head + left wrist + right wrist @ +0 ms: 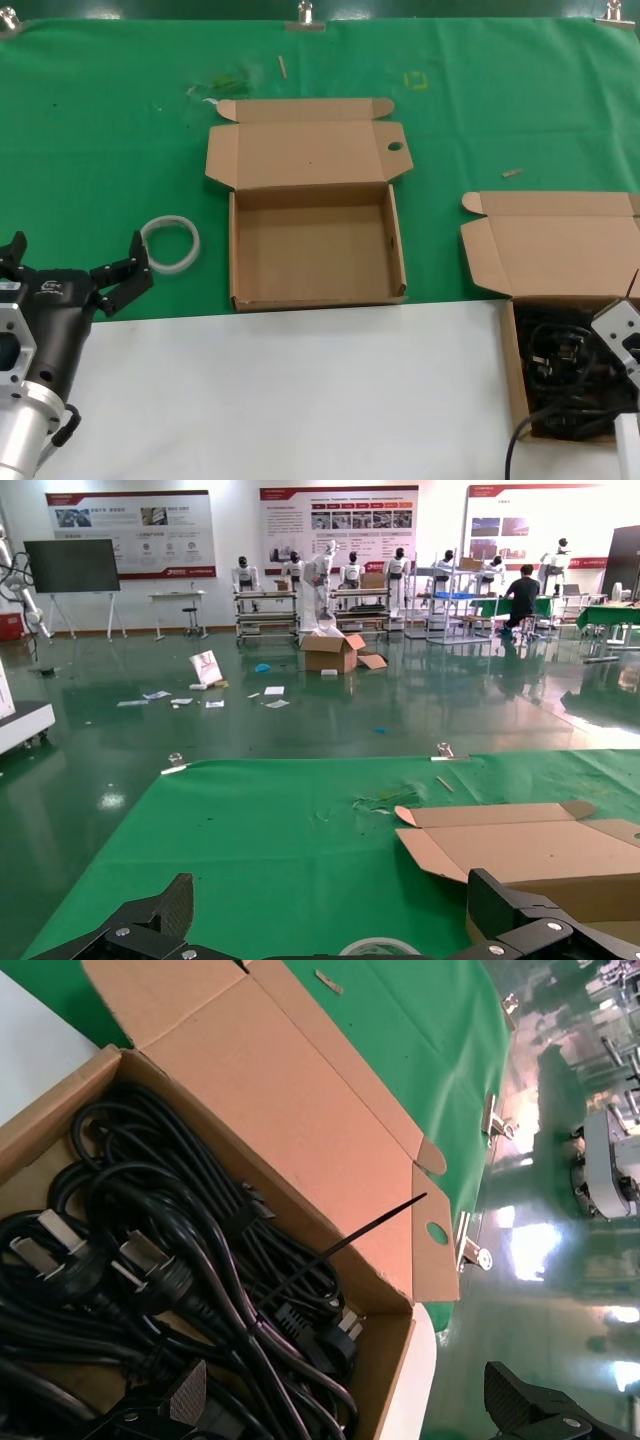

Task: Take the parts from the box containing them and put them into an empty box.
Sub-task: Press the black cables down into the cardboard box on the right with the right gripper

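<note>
Two boxes: both lay lid-open on the surface (300, 400).
Empty box (315, 250): centre of the head frame, on green cloth at the white edge.
Full box (560, 330): lower right, partly cut off.
Cords (180, 1290): tangled black heap filling the full box.
Left claw (75, 265): lower left, released, fingers spread beside a white ring (170, 243).
Right claw (345, 1405): spread wide above the cords, gripping nothing.
</note>
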Controlling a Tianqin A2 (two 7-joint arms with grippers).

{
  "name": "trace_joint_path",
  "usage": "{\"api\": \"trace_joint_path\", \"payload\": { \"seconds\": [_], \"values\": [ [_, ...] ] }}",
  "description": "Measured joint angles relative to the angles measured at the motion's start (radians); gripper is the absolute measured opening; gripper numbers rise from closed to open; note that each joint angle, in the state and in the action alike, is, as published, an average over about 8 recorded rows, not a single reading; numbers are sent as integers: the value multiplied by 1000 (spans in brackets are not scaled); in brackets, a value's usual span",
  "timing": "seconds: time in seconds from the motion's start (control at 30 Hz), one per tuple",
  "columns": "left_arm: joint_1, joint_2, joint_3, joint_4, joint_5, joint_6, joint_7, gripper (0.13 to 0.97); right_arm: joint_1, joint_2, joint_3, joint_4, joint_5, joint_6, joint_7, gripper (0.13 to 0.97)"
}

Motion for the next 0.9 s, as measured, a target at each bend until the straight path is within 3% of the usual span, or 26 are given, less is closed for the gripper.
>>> {"api": "trace_joint_path", "payload": {
  "seconds": [0.43, 0.77, 0.9],
  "values": [
    [0, 0, 0, 0, 0, 0, 0, 966, 48, -1, 17, -99, 0, -61, -11, 966],
    [0, 0, 0, 0, 0, 0, 0, 966, 107, -17, 129, -169, 0, -86, -158, 931],
    [0, 0, 0, 0, 0, 0, 0, 966, 127, -25, 163, -187, 0, -90, -203, 879]
  ]
}}
